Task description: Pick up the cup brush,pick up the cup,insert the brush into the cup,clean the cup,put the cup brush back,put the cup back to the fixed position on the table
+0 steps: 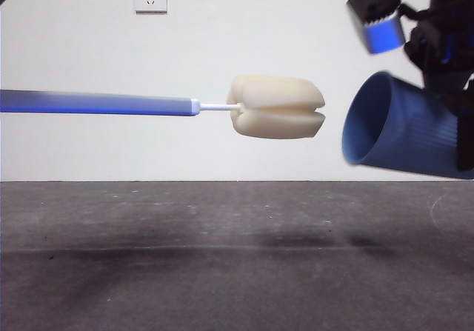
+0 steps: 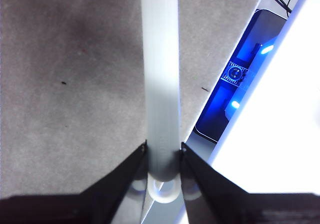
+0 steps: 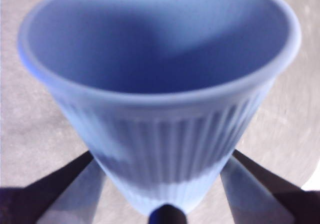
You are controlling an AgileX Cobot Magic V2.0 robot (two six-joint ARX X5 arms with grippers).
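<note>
The left black two-jawed gripper (image 2: 162, 156) clamps a grey brush handle (image 2: 161, 83). The right black gripper (image 3: 162, 184) grips a tilted, ribbed blue plastic cup (image 3: 160, 108), high at the front view's right.

The cup brush (image 1: 275, 107) is held level in the air above the table (image 1: 222, 257), its grey handle (image 2: 160, 83) running out of the front view's left edge, thin white neck and cream-yellow rounded sponge head pointed at the cup (image 1: 404, 132). The blue ribbed cup is held aloft on its side, slightly tilted, open mouth turned toward the sponge. A small gap is left between sponge and rim.
</note>
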